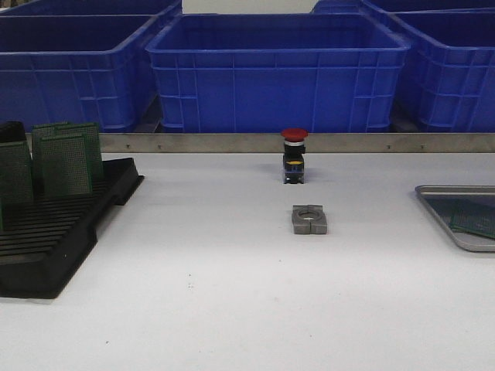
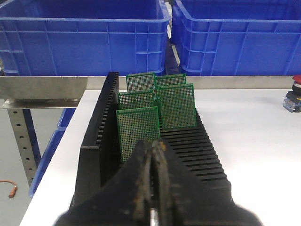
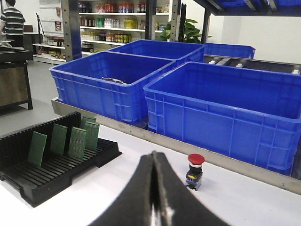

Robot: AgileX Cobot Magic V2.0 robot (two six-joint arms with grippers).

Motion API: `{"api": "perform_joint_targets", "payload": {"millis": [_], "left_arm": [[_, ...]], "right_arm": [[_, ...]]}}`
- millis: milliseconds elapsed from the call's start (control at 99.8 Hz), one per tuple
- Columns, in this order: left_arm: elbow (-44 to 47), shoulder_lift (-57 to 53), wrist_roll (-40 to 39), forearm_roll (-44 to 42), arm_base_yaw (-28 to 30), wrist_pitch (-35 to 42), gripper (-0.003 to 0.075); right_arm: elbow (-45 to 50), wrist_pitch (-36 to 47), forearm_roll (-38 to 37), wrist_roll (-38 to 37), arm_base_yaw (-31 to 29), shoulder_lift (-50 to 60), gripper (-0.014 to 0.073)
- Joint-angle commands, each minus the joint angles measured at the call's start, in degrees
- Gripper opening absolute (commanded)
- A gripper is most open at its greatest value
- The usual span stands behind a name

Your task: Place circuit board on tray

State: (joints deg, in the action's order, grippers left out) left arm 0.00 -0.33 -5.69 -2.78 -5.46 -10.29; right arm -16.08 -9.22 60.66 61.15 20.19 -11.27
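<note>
Several green perforated circuit boards (image 1: 66, 158) stand upright in a black slotted rack (image 1: 54, 232) at the left of the table. The silver-grey tray (image 1: 445, 220) lies at the right edge and holds a green board (image 1: 475, 219) lying flat. Neither gripper shows in the front view. In the left wrist view my left gripper (image 2: 153, 146) is shut and empty, just in front of the nearest board (image 2: 138, 132) over the rack (image 2: 96, 141). In the right wrist view my right gripper (image 3: 154, 156) is shut and empty above the table, with the boards (image 3: 70, 139) far off.
A red emergency-stop button (image 1: 294, 154) stands mid-table, and a grey metal block (image 1: 309, 219) lies in front of it. Big blue bins (image 1: 278, 73) line the back behind a metal rail (image 1: 232, 142). The table edge drops off beside the rack (image 2: 51, 155).
</note>
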Motion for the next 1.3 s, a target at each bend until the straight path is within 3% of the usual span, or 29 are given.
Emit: {"api": "perform_joint_targets", "payload": {"millis": [0,712,872,1022,1183,1293], "left_arm": [[2.8,-1.7,-0.7,0.6,0.2,4.6,-0.002],[2.8,-1.7,-0.7,0.6,0.2,4.6,-0.002],[2.8,-1.7,-0.7,0.6,0.2,4.7,-0.002],[2.8,-1.7,-0.7,0.6,0.2,4.7,-0.002],[2.8,-1.7,-0.7,0.6,0.2,4.7,-0.002],[2.8,-1.7,-0.7,0.6,0.2,4.7,-0.002]], "right_arm": [[-1.5,1.8,0.4,0.4,0.0,-0.6,-0.0062],[-1.0,3.6,0.4,0.4,-0.6,-0.6,-0.0062],[2.3,9.8,0.4,0.3,-5.9,-0.6,-0.0062],[5.6,9.2,-0.1,0.2,-15.1,-0.6,-0.0062],[8.8,5.2,-14.1,-7.7,-22.0,1.1,-0.0062],[12.4,8.0,-31.4,-24.8,-22.2,4.6,-0.0062]]}}
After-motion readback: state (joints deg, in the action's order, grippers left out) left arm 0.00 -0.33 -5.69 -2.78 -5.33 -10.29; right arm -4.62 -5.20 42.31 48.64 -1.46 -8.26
